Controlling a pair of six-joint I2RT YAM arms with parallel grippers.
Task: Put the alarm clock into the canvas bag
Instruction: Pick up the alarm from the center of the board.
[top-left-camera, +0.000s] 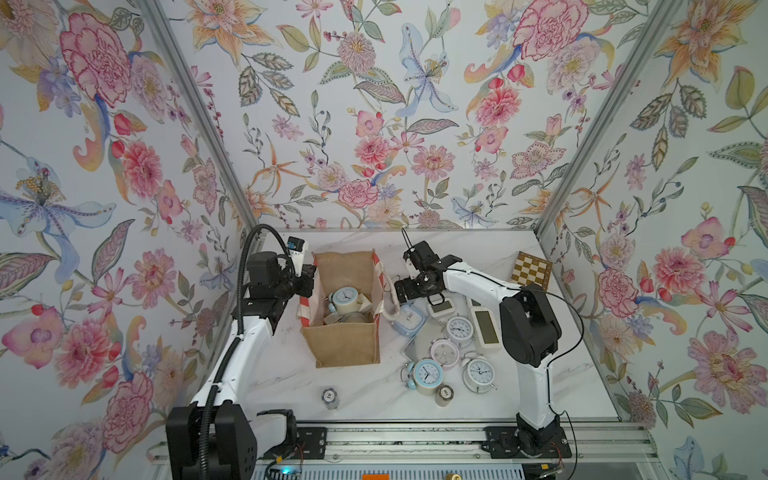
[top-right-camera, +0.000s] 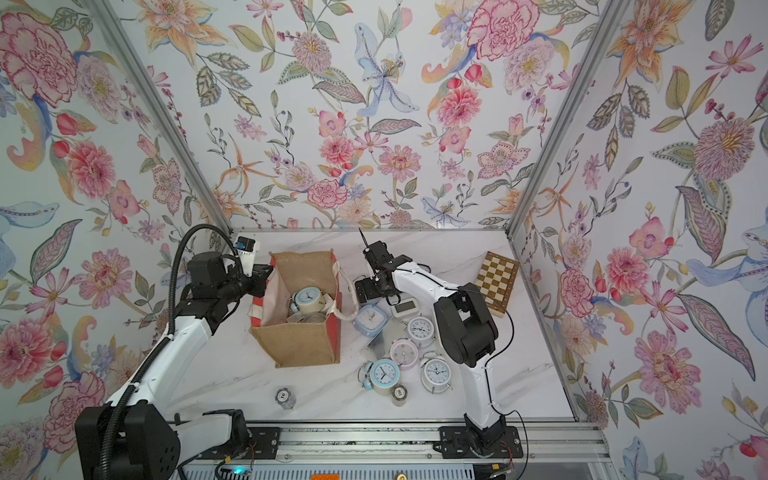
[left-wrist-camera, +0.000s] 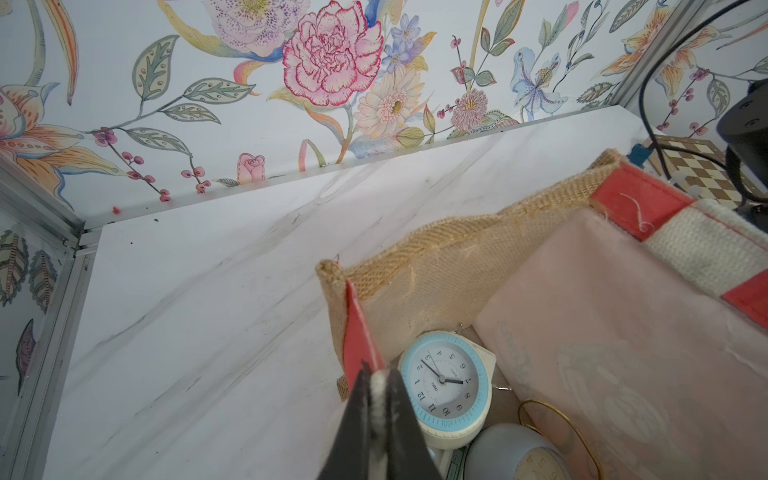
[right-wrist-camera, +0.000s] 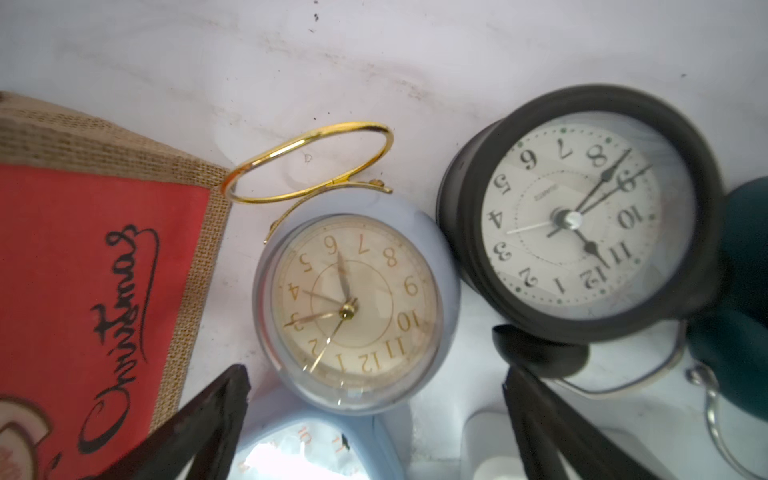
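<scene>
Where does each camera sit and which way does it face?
Top views: high over the arms' bases, facing down and back; left arm, right arm, canvas bag, clock pile.
Left wrist: on left arm, looks into the bag; shut left tool pinches its rim.
Right wrist: on right arm, looks down at a pale-blue clock beside the bag; open right tool shows.
Shared: blue-rimmed clock inside the bag, left wrist and both top views.

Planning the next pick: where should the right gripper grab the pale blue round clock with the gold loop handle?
Probably across its round body, from above: the pale blue round clock lies face up, and the open right gripper looks wide enough to span it.
</scene>
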